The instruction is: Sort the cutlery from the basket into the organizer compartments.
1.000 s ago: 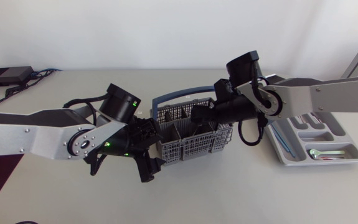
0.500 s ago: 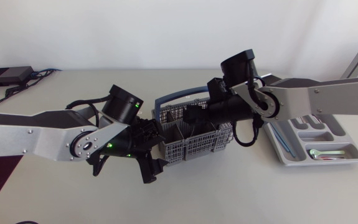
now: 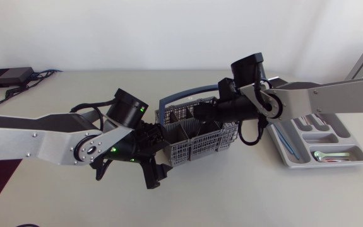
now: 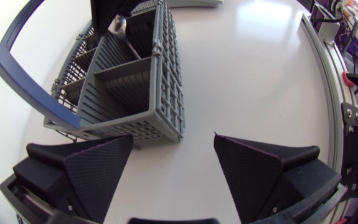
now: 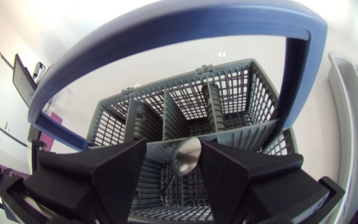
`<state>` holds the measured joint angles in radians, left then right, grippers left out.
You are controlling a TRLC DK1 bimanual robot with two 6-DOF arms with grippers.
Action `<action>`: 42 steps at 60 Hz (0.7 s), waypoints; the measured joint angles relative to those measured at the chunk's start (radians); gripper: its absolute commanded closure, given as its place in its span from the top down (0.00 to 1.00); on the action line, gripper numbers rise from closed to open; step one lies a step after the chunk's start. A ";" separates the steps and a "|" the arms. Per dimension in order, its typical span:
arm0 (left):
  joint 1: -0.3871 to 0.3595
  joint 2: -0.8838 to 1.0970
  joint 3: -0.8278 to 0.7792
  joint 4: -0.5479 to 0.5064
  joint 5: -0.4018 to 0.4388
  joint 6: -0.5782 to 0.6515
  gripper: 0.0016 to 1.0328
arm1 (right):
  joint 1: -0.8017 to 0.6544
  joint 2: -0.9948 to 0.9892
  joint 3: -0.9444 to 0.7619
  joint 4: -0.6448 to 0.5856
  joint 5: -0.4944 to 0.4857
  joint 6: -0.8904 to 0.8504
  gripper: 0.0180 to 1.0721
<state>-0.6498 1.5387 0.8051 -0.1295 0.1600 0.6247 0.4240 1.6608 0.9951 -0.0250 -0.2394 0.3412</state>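
Table (image 3: 263,195): pale surface on which all listed items are set.

Basket (image 3: 197,148): grey mesh, divided into compartments, and placed at the middle of the table. It is also seen from the left wrist (image 4: 135,99) and from the right wrist (image 5: 228,99).

Handle (image 3: 175,98): a blue hoop arched over the basket, upright, with the right arm passed beneath it.

Right gripper (image 3: 197,116): lowered into the top of the basket from the organizer side. In its own view (image 5: 174,146) its fingers are apart, on either side of the bowl of a spoon.

Spoon (image 5: 186,155): shiny metal, not yet grasped, its bowl between the open fingers. In the left wrist view (image 4: 117,25) the handle is seen slanting down into a basket compartment.

Left gripper (image 3: 156,154): held low over the table at the basket's end away from the organizer. The fingers are spread wide (image 4: 174,137) with nothing between them. One finger is just beside the basket's outer wall; contact cannot be told.

Organizer (image 3: 323,165): grey tray, well apart from the basket, beside the right arm.

Organizer contents: blue-handled pieces (image 3: 286,142) in the long compartment nearest the basket, and a pale green utensil (image 3: 323,154) in the adjoining compartment.

Black box (image 3: 7,77): set with cables at the far corner on the left arm's side.
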 measured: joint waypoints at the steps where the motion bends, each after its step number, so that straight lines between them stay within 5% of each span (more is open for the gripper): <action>1: -0.001 0.000 0.000 0.000 0.000 0.000 0.87 | -0.002 0.000 0.000 0.000 0.000 0.000 0.42; 42: -0.002 0.000 0.000 0.000 -0.001 0.000 0.87 | -0.040 0.000 -0.002 -0.027 -0.128 0.023 0.26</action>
<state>-0.6514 1.5387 0.8051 -0.1295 0.1593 0.6247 0.3836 1.6608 0.9928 -0.0525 -0.3676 0.3637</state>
